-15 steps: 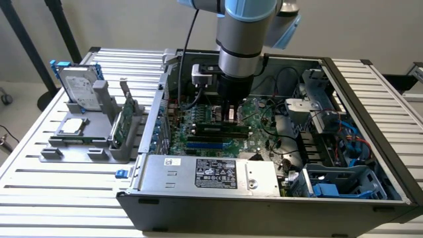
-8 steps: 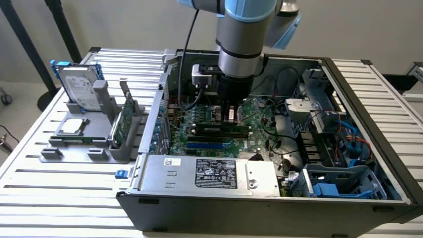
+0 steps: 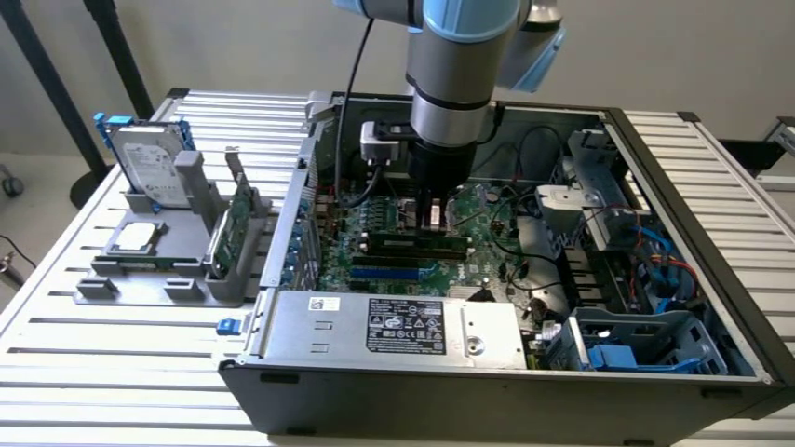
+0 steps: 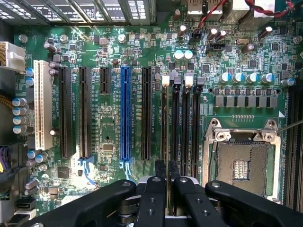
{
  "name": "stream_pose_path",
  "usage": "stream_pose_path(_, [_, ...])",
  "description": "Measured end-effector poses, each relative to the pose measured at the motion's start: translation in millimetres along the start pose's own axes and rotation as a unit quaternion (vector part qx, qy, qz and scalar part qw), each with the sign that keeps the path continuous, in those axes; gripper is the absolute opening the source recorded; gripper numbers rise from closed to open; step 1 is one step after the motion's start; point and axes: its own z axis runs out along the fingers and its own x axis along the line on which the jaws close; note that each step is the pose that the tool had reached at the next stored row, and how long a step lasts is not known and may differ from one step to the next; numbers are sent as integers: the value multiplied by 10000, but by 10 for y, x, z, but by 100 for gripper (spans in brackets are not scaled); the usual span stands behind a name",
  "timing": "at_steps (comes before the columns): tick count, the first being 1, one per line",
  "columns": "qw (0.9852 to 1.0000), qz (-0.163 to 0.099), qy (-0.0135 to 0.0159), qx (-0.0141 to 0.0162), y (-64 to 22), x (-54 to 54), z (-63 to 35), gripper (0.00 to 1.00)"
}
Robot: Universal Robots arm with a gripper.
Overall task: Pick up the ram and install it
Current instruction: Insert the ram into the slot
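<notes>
Exterior view: arm comes straight down into an open computer case (image 3: 695, 307), dark sheet-metal box lying on a ribbed aluminium table (image 3: 112, 372). Gripper (image 3: 433, 216) sits low over the green motherboard (image 3: 485, 265), right at the black memory slots (image 3: 410, 248). A boxy silver power supply (image 3: 397, 326) with a black label lies in the case on the camera's side of the gripper. Off to the exterior view's left, well apart from the gripper, a grey plastic holder (image 3: 162, 275) carries one silver hard drive (image 3: 149, 168), one square chip (image 3: 134, 237) and one green card (image 3: 230, 228) standing on edge.

Wrist view: gripper (image 4: 167, 182) shows two matte black fingers (image 4: 154, 201) with bolt holes, pressed near each other and pinching the ram (image 4: 168, 196), a thin stick seen edge-on between the pads. The ram hangs upright directly over the memory slots (image 4: 180, 127): four long narrow black slots, two with white end clips, two with black. The glossy green motherboard (image 4: 109, 127) is packed with tiny parts. Beside the jaws on one flank: one white slot (image 4: 42, 104), one blue slot (image 4: 125, 113), four black expansion slots (image 4: 84, 111). On the other flank: one square metal CPU socket (image 4: 241, 163), shiny frame, grey pin field.

Whether the ram touches a slot cannot be told.
</notes>
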Motion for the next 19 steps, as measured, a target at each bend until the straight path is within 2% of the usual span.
stream_pose_path(4, [10000, -1, -24, 0, -1, 0, -1, 14])
stream_pose_path(19, [10000, -1, -27, 0, -1, 12, 9, 14])
